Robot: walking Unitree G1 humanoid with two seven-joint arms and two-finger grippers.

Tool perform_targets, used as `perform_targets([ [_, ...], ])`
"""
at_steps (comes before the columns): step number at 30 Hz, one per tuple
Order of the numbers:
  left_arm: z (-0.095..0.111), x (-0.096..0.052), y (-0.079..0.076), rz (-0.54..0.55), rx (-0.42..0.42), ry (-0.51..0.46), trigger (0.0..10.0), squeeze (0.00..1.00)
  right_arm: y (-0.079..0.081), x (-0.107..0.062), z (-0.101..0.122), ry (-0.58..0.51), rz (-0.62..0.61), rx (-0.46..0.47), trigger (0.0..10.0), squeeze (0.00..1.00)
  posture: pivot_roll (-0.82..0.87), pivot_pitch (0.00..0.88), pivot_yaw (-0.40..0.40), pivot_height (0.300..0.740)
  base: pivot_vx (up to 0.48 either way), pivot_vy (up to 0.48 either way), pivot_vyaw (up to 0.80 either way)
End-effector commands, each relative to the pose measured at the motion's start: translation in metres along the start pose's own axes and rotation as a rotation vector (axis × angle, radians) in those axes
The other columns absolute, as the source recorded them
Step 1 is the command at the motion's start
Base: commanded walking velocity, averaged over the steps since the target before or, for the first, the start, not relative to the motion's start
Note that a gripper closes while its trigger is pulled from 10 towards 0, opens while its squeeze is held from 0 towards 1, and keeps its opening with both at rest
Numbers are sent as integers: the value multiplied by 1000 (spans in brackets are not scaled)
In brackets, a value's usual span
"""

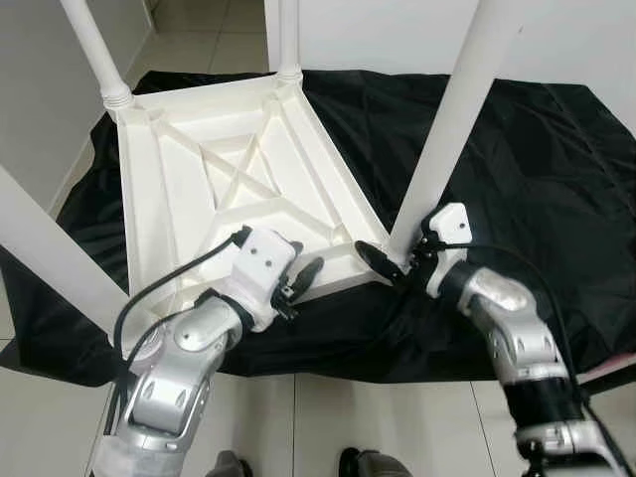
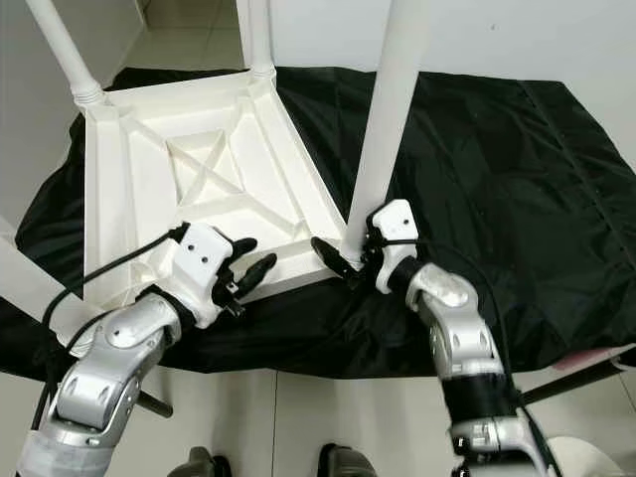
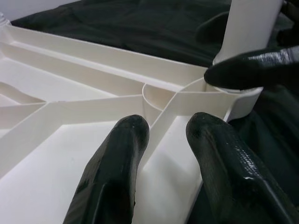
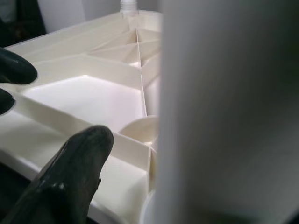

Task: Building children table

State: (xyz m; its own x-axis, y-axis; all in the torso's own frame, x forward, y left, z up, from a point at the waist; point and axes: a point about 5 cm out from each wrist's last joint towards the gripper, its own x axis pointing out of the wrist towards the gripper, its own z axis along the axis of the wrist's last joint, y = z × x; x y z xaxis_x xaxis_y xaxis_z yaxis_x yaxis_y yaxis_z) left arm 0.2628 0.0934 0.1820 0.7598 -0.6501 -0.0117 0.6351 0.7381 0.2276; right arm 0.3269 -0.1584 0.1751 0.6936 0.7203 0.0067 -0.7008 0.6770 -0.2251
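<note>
A white children's table (image 1: 229,169) lies upside down on a black cloth (image 1: 537,169), with its ribbed underside facing up. Its near right leg (image 1: 457,109) stands in the corner socket. My right gripper (image 1: 393,260) is open at the foot of that leg. One of its fingers (image 4: 79,177) lies a little apart from the leg, and the other is hidden behind it. My left gripper (image 1: 303,270) is open over the table's near rim, its fingers (image 3: 117,163) on either side of a rib, close to the same corner.
Two more legs (image 1: 94,50) (image 1: 288,35) stand at the far corners. A fourth leg (image 1: 50,248) slants across the near left. A wall runs along the left. Tiled floor and my feet (image 1: 358,462) lie at the cloth's near edge.
</note>
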Motion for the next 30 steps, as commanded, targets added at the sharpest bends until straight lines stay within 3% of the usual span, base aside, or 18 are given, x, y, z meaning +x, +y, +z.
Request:
perform_targets([
  [1,-1,-1,-4,-18,-11,11,10000,0,-2,1,-10,39,16,17,0,0,-29,140,9,740,0,0,0],
  [7,0,-1,-6,-15,-10,12,10000,0,-7,0,-16,49,3,53,0,0,-10,157,4,740,0,0,0],
  [8,-1,-2,-5,-4,-16,20,10000,0,-4,1,-20,55,-4,96,3490,0,-6,151,6,740,0,0,0],
  [9,-2,-3,-6,1,-18,23,10000,0,0,3,-23,62,-26,134,10000,0,-4,146,1,740,0,0,0],
  [14,-2,-4,-6,2,-18,25,10000,0,9,10,-25,36,-74,163,10000,0,1,148,-6,740,0,0,0],
  [18,-1,-4,-5,8,-19,26,10000,0,27,17,-23,18,-193,138,10000,0,0,158,-6,740,0,0,0],
  [23,-2,-4,-6,10,-24,29,10000,0,34,17,-20,9,-255,121,10000,0,-6,160,-5,740,0,0,0],
  [25,-2,-2,-6,9,-25,29,10000,0,42,19,-19,23,-387,161,10000,0,-12,160,-6,740,0,0,0],
  [30,-1,-1,-7,6,-28,26,10000,0,56,21,-19,56,-553,213,10000,0,-18,153,-8,740,0,0,0],
])
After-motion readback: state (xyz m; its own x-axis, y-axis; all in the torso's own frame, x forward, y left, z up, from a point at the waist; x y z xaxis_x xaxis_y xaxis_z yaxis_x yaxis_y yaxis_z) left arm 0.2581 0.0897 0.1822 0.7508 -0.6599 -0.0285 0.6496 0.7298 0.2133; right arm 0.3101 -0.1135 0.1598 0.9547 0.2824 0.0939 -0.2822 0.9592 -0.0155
